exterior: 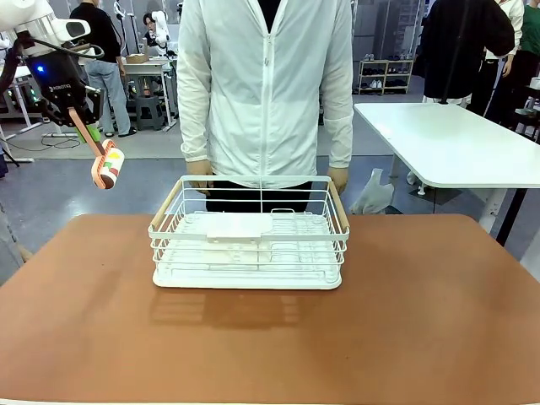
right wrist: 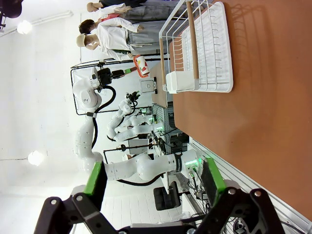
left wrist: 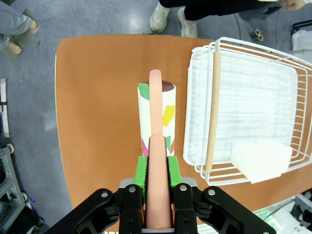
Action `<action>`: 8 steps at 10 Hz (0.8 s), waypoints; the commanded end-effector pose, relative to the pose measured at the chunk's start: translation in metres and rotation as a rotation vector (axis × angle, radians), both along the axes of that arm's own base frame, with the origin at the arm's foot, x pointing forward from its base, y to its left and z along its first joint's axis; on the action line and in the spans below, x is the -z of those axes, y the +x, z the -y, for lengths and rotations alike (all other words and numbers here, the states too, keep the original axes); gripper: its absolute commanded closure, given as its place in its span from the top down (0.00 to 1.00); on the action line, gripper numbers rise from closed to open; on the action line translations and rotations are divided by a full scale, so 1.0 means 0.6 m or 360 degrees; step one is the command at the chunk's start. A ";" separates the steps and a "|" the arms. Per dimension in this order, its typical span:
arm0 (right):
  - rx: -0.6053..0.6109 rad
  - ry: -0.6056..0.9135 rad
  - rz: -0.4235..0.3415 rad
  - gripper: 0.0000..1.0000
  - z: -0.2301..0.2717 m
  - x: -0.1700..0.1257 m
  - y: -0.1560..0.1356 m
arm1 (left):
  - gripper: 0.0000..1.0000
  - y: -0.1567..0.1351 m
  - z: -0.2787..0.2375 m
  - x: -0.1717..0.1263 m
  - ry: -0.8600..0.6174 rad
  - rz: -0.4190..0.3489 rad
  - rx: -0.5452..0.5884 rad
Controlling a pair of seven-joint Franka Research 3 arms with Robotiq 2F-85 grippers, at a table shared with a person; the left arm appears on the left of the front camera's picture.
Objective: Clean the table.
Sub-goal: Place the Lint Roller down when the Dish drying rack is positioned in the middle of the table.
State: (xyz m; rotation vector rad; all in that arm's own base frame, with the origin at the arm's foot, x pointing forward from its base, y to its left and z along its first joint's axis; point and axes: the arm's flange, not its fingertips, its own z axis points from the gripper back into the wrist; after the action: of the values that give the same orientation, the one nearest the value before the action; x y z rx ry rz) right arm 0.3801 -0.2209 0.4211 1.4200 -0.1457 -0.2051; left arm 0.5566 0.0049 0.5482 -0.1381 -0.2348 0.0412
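Bright, even overhead light; soft shadow under the basket [exterior: 249,232] on the table [exterior: 422,321]; wrist views bend at edges; sharp focus.

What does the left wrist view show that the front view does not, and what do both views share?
Only the left wrist view: the left hand from behind, its green pads shut on the pink handle of the lint roller, and a person's shoes on the floor past the table's end.

Only the front view: the person in a white jacket standing behind the basket, and a white table behind.

Both share: the brown table, the white wire basket with a white block inside, and the roller held up off the table.
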 end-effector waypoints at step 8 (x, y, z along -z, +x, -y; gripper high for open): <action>0.0004 -0.0009 -0.0007 1.00 -0.001 -0.005 0.000 | 0.21 0.047 0.001 0.045 -0.0259 0.0059 -0.1112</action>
State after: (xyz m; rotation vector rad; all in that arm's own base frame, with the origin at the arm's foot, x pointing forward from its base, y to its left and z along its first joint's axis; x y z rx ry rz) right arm 0.3802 -0.2208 0.4211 1.4200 -0.1455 -0.2049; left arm 0.5802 0.0073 0.5252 -0.2290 -0.2375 0.6518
